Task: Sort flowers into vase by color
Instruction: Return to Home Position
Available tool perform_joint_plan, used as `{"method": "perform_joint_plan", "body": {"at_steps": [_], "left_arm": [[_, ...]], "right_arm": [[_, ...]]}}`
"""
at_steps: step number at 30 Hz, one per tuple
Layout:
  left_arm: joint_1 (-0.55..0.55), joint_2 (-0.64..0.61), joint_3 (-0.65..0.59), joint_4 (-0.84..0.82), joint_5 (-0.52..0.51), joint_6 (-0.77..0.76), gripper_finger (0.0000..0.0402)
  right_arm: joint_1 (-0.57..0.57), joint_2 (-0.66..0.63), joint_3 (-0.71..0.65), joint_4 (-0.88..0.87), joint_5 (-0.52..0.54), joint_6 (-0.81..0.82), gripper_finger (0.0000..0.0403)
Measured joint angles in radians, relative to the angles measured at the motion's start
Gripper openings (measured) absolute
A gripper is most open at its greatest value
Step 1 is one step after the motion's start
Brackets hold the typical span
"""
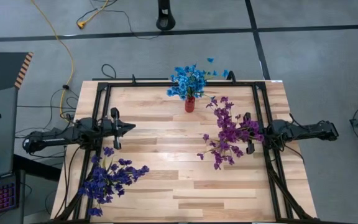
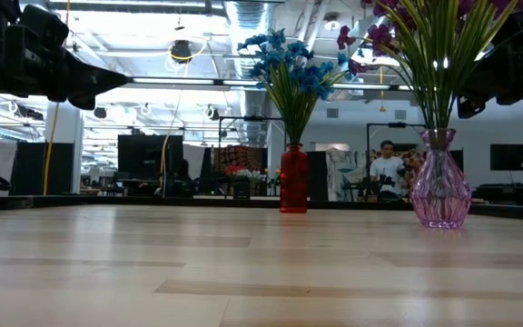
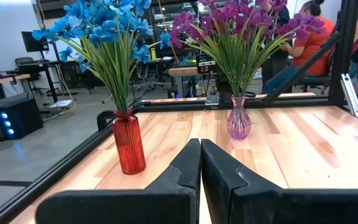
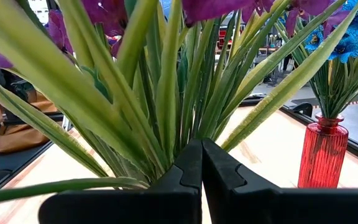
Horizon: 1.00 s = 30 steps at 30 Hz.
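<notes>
Hanging empty at the table's (image 1: 185,199) two sides, both arms are facing three sorted bunches.

The blue flowers (image 1: 188,81) are standing in the red vase (image 1: 190,104) at one long edge. The magenta flowers (image 1: 227,132) are standing in the pink vase (image 2: 440,191) toward the right. The indigo flowers (image 1: 109,178) are sitting by the opposite edge on the left, their blossoms hiding any vase. The left gripper (image 3: 200,149) is clenched on nothing, clear of every bunch. The right gripper (image 4: 199,152), likewise clenched and empty, is pointing into the magenta bunch's upright stems, just beside them. Its retreat is likely needing to run straight back, away from those stems.
</notes>
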Motion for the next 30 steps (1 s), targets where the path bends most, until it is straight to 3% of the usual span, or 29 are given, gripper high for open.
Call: {"method": "perform_joint_plan", "body": {"at_steps": [30], "left_arm": [[0.000, 0.011, 0.000, 0.001, 0.000, 0.005, 0.0000]], "right_arm": [[0.000, 0.000, 0.000, 0.000, 0.000, 0.000, 0.0032]]}}
